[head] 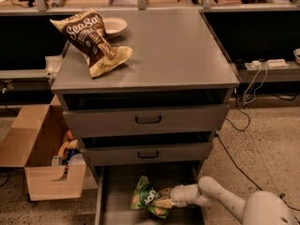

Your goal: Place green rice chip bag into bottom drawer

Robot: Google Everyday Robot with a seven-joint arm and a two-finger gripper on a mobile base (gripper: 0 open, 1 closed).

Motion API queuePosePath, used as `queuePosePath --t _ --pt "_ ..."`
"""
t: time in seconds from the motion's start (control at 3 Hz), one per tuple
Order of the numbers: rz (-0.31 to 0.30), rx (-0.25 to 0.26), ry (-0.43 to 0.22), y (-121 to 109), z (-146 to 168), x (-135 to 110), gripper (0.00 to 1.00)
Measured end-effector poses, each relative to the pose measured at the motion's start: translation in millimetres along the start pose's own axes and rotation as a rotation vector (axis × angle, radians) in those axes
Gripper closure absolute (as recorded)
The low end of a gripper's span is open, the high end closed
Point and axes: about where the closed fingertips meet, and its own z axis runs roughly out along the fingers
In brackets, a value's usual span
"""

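**Q:** Which step is being shown?

**A:** By my reading, it is the placing step, close to its end. The tool (165, 202) is reaching low in front of the cabinet, over the open bottom drawer (112, 205). It is opening at the right edge of the green bag (144, 198) and releasing it.

**Q:** Where is the bag sitting relative to the tool?

**A:** It is lying just to the camera's left of the tool, touching it at the right edge and tilting over the middle of the drawer's grey floor. Its lower end is sitting inside the side walls. Whether it is resting on the floor or hanging just above it cannot be told.

**Q:** What is the next move calling for?

**A:** Probably finishing the release of the bag. After that, the white arm (220, 200) should be drawing back to the right, clear of the drawer wall.

**Q:** And the other things?

**A:** The brown bag (91, 39) and the bowl (112, 26) are sitting on the bench (178, 55), well apart from the work. A cardboard box (33, 144) is standing beside the cabinet.
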Motion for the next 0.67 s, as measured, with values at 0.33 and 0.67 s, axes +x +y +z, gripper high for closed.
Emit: queuePosePath --t 0.33,0.67 --pt "-0.009 -0.008 -0.028 2.1 -6.0 -8.7 0.04" --pt "-0.049 -0.016 -0.068 8.2 -20.2 -21.6 0.0"
